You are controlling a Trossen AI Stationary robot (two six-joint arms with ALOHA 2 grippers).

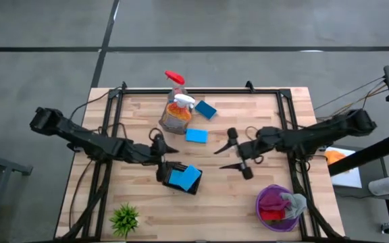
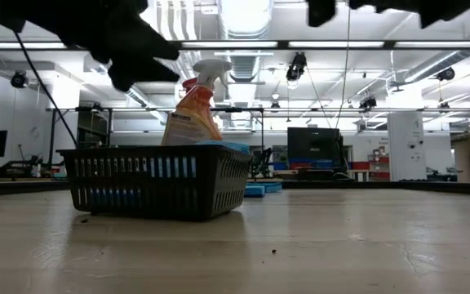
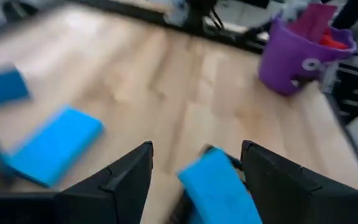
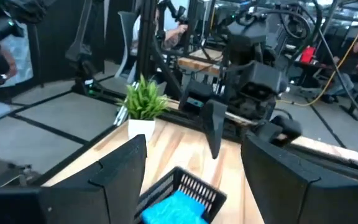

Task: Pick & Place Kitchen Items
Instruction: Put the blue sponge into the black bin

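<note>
1. Your left gripper (image 1: pixel 169 150) hangs just above the small black slotted plastic basket (image 1: pixel 168 177) near the middle of the light wooden slatted table (image 1: pixel 140 108), with its jaws spread and nothing between them.
2. In the left wrist view you look past those two dark fingers (image 3: pixel 120 180) slantwise down at a blue rectangular sponge (image 3: pixel 219 193) lying in the basket; a second blue sponge (image 3: pixel 53 144) lies on the wood beside it.
3. From above, that basket sponge (image 1: pixel 183 177) pokes over the basket's rim.
4. Your right gripper (image 1: pixel 229 155) sits over bare table to the right of the basket, jaws wide apart and holding nothing.
5. Two loose blue sponges rest on the table: one (image 1: pixel 196 136) between the basket and the bottles, the other (image 1: pixel 206 109) nearer the far edge.
6. The orange spray bottle with a white trigger (image 1: pixel 177 113) stands upright, and the clear spray bottle with a red trigger (image 1: pixel 174 79) is just behind it; you cannot tell whether they touch.
7. The purple round plastic bucket (image 1: pixel 267 213) at the near right corner holds magenta, red and grey cloths (image 1: pixel 282 202).
8. A small spiky green plant (image 1: pixel 125 218) stands at the near left edge.
</note>
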